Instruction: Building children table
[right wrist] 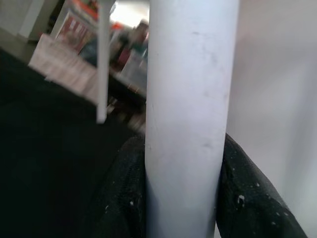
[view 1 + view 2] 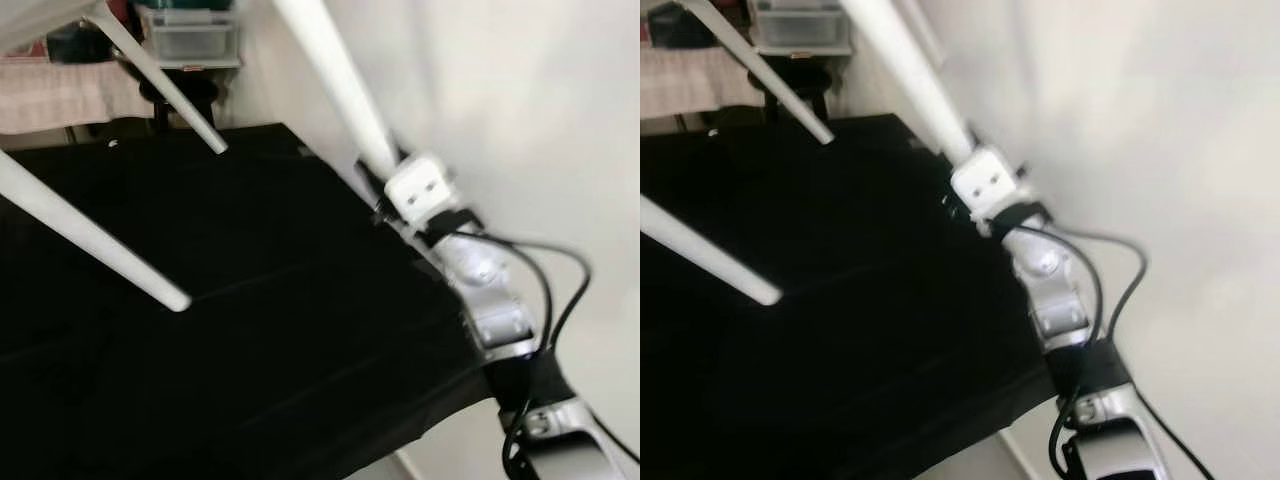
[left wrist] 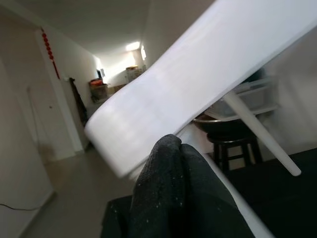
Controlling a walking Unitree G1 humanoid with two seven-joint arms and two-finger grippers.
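A white children's table is held in the air over a black cloth-covered surface (image 2: 280,320). Its legs point down: one leg (image 2: 335,80) on the right, one (image 2: 165,80) further back, one (image 2: 90,235) on the left. My right gripper (image 1: 184,168) is shut on the right leg (image 1: 188,99), its black fingers (image 1: 124,198) pressed on either side; its white wrist block (image 2: 425,190) sits just below the leg. My left gripper (image 3: 173,183) is shut on nothing, right by the edge of the white tabletop (image 3: 198,94).
A white wall (image 2: 540,110) runs close along my right arm. Behind the black surface stand a black stool (image 2: 180,95), a clear storage box (image 2: 195,35) and a pink cloth (image 2: 60,95). A hallway (image 3: 64,163) opens beyond.
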